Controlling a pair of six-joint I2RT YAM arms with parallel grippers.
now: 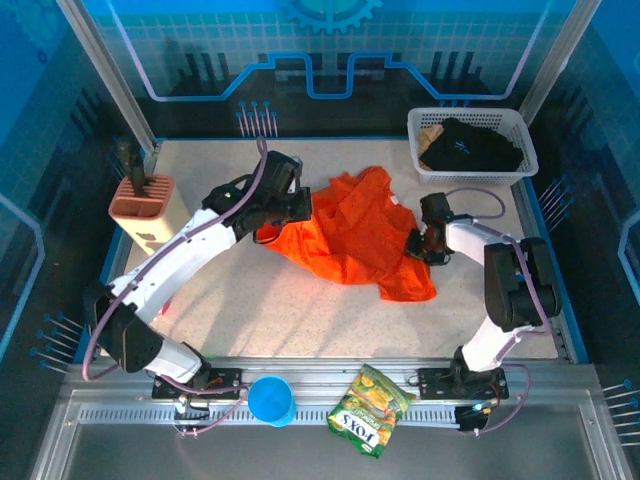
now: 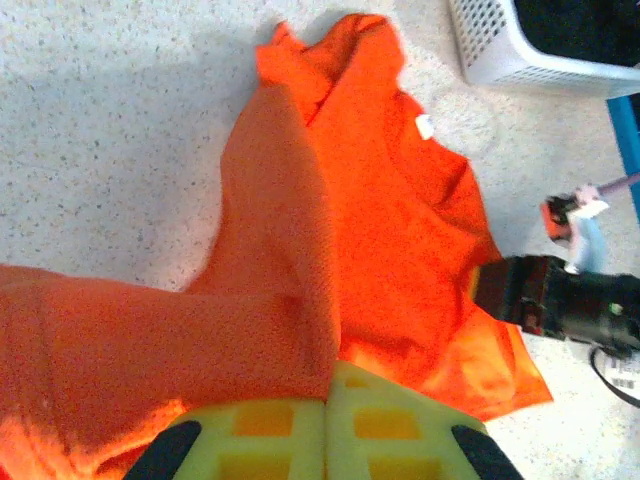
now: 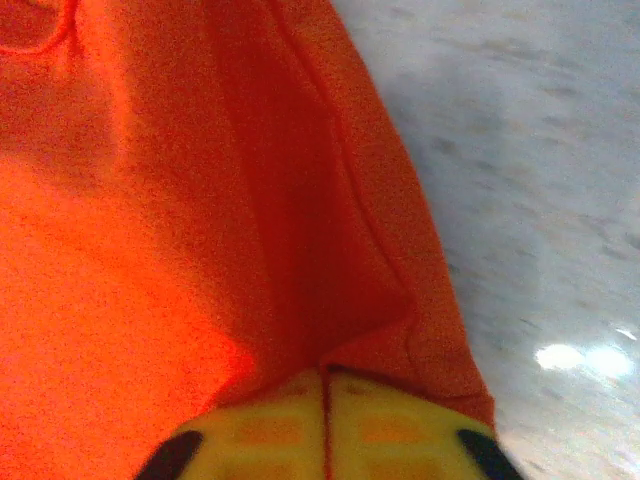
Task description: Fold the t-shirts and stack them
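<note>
A bright orange t-shirt point(image 1: 352, 238) lies crumpled in the middle of the table, part of it lifted. My left gripper point(image 1: 300, 205) is shut on the shirt's left side; in the left wrist view the orange cloth point(image 2: 300, 240) runs up from between the yellow fingers point(image 2: 270, 425). At the shirt's right edge my right gripper point(image 1: 420, 243) is partly open on the cloth. A black t-shirt point(image 1: 470, 145) lies in the white basket point(image 1: 525, 160) at the back right.
A tan knife block point(image 1: 143, 205) stands at the left. On the front rail lie a blue cup point(image 1: 271, 401) and a green-yellow snack bag point(image 1: 370, 411). The right arm's black wrist point(image 2: 560, 300) shows in the left wrist view.
</note>
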